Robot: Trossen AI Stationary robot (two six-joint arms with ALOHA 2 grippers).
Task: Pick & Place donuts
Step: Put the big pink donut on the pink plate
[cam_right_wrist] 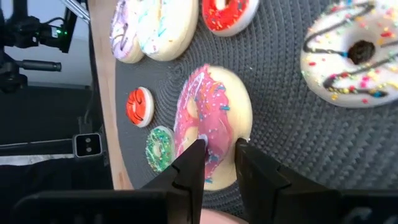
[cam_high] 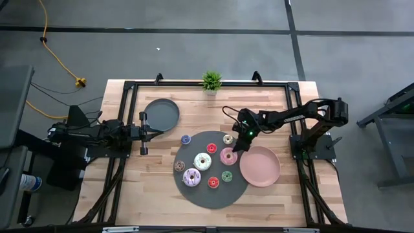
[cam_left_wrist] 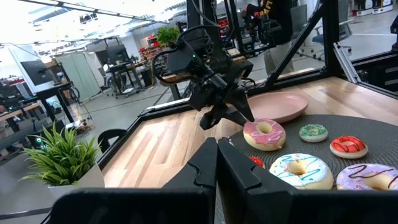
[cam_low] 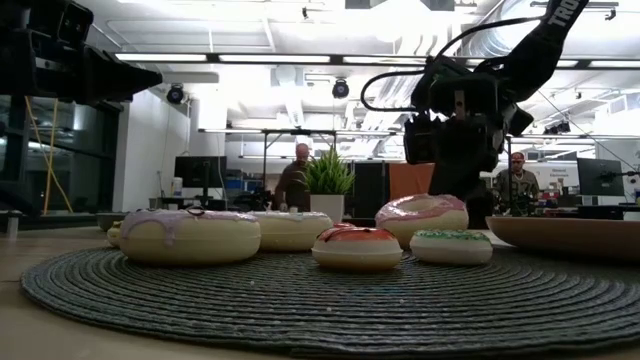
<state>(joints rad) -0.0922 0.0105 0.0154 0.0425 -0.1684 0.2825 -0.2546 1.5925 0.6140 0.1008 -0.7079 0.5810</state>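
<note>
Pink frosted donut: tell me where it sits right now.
In the high view the pink frosted donut lies on the right edge of the round dark mat, beside the pink plate, with the right tool closing on it.

You have nine donuts in all. Three are large: one pink donut (cam_high: 227,156), one white donut (cam_high: 202,162) and one lilac donut (cam_high: 192,177). Five are tiny: two red donuts (cam_high: 211,148) (cam_high: 213,182), one green donut (cam_high: 227,176), one blue donut (cam_high: 185,139) at the mat's edge, and one brown donut (cam_high: 179,166). A cream one (cam_high: 228,139) makes a sixth tiny, so count nine. You also have two plates, a pink plate (cam_high: 261,167) and a dark grey plate (cam_high: 161,114), one round mat (cam_high: 200,194) and one potted plant (cam_high: 211,81).
</note>
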